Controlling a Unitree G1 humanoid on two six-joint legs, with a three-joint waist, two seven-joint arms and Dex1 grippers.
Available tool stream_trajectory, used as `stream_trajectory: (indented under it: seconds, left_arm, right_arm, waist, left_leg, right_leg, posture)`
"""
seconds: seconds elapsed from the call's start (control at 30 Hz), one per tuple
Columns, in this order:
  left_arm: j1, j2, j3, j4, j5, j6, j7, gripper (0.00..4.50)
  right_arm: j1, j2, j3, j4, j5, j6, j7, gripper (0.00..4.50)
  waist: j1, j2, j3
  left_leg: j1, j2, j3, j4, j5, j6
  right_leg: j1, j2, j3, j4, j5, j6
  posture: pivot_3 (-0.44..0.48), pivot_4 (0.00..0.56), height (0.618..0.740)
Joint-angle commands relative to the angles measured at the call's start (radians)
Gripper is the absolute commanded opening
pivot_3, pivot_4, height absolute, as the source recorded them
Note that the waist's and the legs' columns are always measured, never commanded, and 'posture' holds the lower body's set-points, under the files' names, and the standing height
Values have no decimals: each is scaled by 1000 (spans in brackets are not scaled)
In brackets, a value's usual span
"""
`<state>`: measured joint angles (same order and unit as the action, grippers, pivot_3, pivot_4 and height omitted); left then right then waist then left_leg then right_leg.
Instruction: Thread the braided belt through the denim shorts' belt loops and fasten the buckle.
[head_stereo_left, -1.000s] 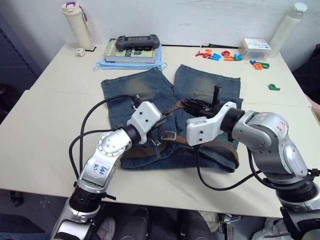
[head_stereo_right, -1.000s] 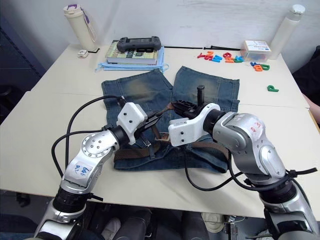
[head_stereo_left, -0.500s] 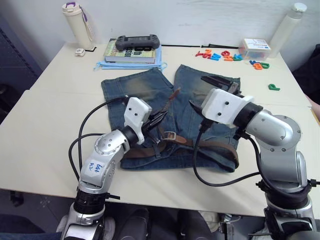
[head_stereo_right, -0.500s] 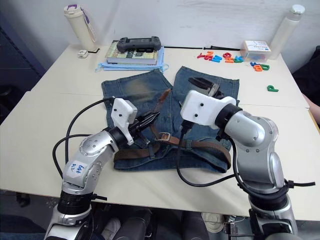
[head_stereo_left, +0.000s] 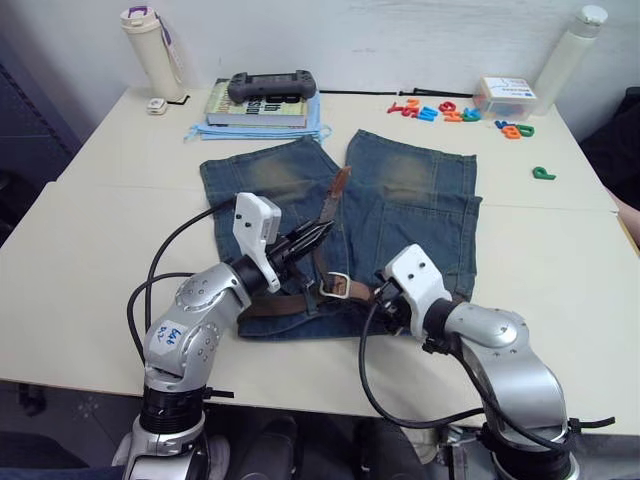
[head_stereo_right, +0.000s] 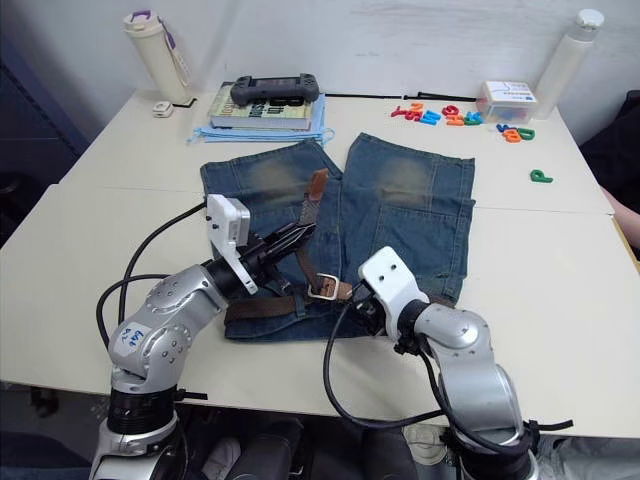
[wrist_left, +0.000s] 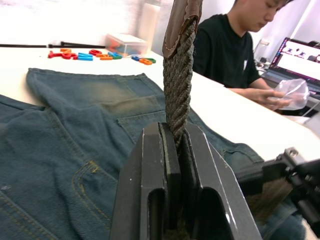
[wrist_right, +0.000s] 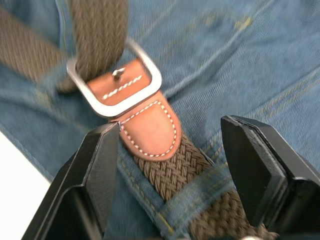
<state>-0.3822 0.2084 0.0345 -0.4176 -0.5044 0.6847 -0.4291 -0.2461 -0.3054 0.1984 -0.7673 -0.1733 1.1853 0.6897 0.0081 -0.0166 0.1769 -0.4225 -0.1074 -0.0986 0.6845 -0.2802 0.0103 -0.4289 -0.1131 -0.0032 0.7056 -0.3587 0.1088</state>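
The denim shorts (head_stereo_left: 410, 200) lie flat on the table, waistband toward me. The braided belt (head_stereo_left: 285, 303) runs along the waistband, and its free end rises through the buckle (head_stereo_left: 335, 285). My left gripper (head_stereo_left: 310, 240) is shut on that free end just below its tan tip (head_stereo_right: 317, 185), holding it up off the cloth. My right gripper (wrist_right: 170, 126) hovers open just above the waistband, its fingers (wrist_right: 100, 165) on either side of the tan tab (wrist_right: 150, 130) behind the silvery buckle (wrist_right: 150, 75). A belt loop (wrist_right: 192, 200) crosses the strap close to that gripper.
A book with a game controller (head_stereo_left: 262, 98) on it, a white bottle (head_stereo_left: 150, 45), coloured letters (head_stereo_left: 440, 108), a small box (head_stereo_left: 505, 97) and another bottle (head_stereo_left: 565, 50) stand along the table's back. A person (wrist_left: 235, 45) sits beyond the table's right side.
My right gripper has opened, left the belt's free end, and come down toward me to the buckle at the waistband. My left gripper has kept its hold on the belt, now angled more upright.
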Motion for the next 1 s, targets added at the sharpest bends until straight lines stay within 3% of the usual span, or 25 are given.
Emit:
stream_trajectory:
  seconds: [0.03, 0.33, 0.5, 0.7, 0.97, 1.0]
  left_arm:
    - [-22, 14, 87, -61, -122, 34, -8, 0]
    - [-8, 145, 296, -37, -425, 188, -2, 0]
    - [13, 170, 321, -17, -459, 199, 43, 0]
    - [41, 176, 276, -33, -429, 173, 45, 0]
    - [95, 193, 189, -56, -371, 115, 14, 0]
    - [95, 194, 186, -56, -372, 112, 15, 0]
  right_arm:
    - [15, -24, 21, 31, 23, 7, -52, 3454]
    - [12, -66, 10, 72, 88, -2, -116, 3454]
    - [9, -106, -3, 69, 133, -21, -117, 3454]
    - [-41, -202, -61, -7, 228, -73, -54, 3454]
    - [-272, -48, -213, -93, 452, 158, -54, 3454]
    - [-293, -30, -228, -90, 465, 184, -65, 3222]
  waist:
    - [-4, 0, 0]
    - [-9, -1, 0]
    - [-7, -1, 0]
    - [-9, -1, 0]
    - [-7, -1, 0]
    - [-7, -1, 0]
  left_leg:
    - [0, 0, 0, 0, 0, 0]
    - [0, 0, -1, 0, 0, 0]
    - [0, 0, -1, 0, 0, 0]
    - [0, 0, 0, 0, 0, 0]
    - [0, 1, -1, -1, 0, 0]
    - [0, 1, -1, -1, 0, 0]
  right_leg:
    - [0, 0, 0, 0, 0, 0]
    - [0, 0, 0, 0, 0, 0]
    - [0, 0, 0, 0, 0, 0]
    - [1, 0, 0, -1, 0, 0]
    - [0, 0, -1, 0, 0, 0]
    - [0, 0, -1, -1, 0, 0]
  posture:
    - [0, 150, 667]
    - [0, 150, 667]
    - [0, 150, 667]
    - [0, 150, 667]
    - [0, 150, 667]
    - [0, 150, 667]
